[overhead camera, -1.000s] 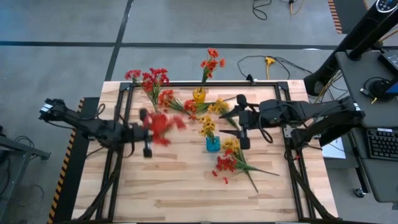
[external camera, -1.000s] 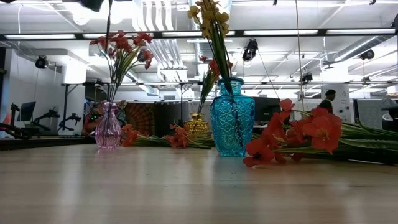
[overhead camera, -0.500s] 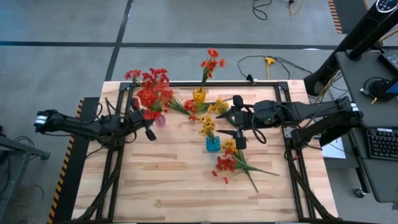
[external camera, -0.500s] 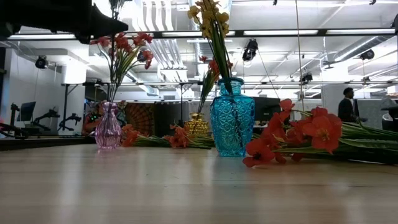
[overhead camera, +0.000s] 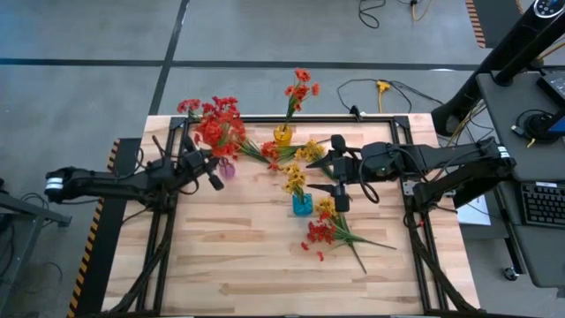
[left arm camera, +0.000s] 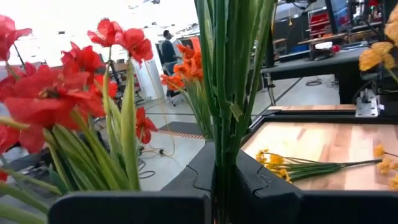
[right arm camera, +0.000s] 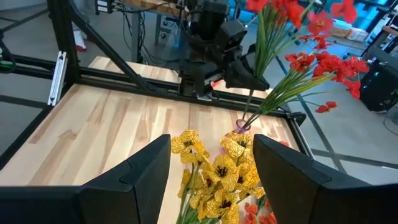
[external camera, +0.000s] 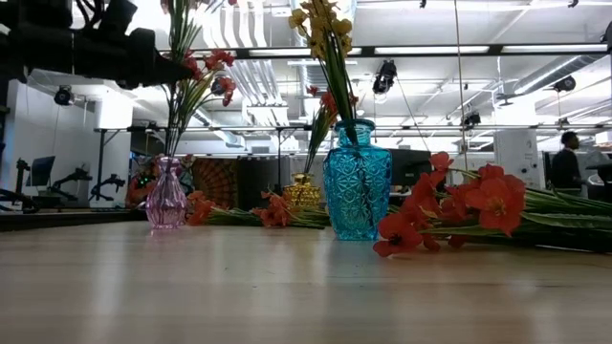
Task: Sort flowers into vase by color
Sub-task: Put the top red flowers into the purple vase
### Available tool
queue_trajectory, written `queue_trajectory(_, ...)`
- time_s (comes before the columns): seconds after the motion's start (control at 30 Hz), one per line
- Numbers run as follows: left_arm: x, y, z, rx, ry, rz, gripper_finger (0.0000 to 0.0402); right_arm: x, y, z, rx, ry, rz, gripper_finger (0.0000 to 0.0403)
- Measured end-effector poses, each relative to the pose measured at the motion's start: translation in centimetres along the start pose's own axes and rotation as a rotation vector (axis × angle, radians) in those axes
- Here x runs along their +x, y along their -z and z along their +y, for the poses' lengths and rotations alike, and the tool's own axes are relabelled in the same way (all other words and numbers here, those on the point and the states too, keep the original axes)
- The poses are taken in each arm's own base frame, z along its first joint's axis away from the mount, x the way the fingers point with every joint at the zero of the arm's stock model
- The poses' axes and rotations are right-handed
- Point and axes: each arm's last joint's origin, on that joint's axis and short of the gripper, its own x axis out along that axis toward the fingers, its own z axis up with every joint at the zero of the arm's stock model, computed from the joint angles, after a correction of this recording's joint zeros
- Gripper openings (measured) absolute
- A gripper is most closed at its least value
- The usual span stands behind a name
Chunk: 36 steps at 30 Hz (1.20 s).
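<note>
Overhead, the left gripper (overhead camera: 208,170) hangs above the pink vase (overhead camera: 227,170) near the table's (overhead camera: 247,265) far-left corner, its fingers pressed together on the green stems of a red sprig (overhead camera: 217,129); the left wrist view shows those stems (left arm camera: 228,93) pinched between the two dark fingers (left arm camera: 186,200), with red blooms (left arm camera: 46,106) of the vase's bunch just beside them. In the low view the pink vase (external camera: 166,196) stands upright at the left with red flowers (external camera: 196,72) rising from it, and the left arm (external camera: 76,48) is above it. The right gripper (overhead camera: 334,173) waits over the middle of the table, fingers spread and holding nothing, just beside the blue vase (overhead camera: 302,203), which holds yellow flowers (overhead camera: 294,179); the right wrist view looks past its open fingers (right arm camera: 134,180) onto those yellow blooms (right arm camera: 214,171). A yellow vase (overhead camera: 282,135) near the far edge carries orange-red flowers (overhead camera: 300,88). Loose sprigs lie flat on the wood: a red and yellow group (overhead camera: 328,225) on the near side of the blue vase, and another group (overhead camera: 284,152) between the pink and yellow vases. A person (external camera: 566,161) stands in the room beyond
</note>
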Motion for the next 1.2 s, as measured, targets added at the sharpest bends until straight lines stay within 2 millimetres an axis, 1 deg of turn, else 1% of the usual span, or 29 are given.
queue_trajectory(0.23, 0.3, 0.7, 0.4, 0.002, -0.017, 0.025, 0.0000, 0.0, 0.0, 0.0, 0.000, 0.000, 0.001, 0.0221)
queue_trajectory(0.63, 0.7, 1.1, 0.2, 0.008, -0.004, 0.053, 0.0000, 0.0, 0.1, 0.0, 0.004, -0.001, 0.008, 0.0221)
queue_trajectory(1.2, 0.8, 1.7, 0.1, -0.035, -0.009, 0.100, 0.0000, 0.0, 0.1, 0.0, 0.015, -0.001, 0.009, 0.0221)
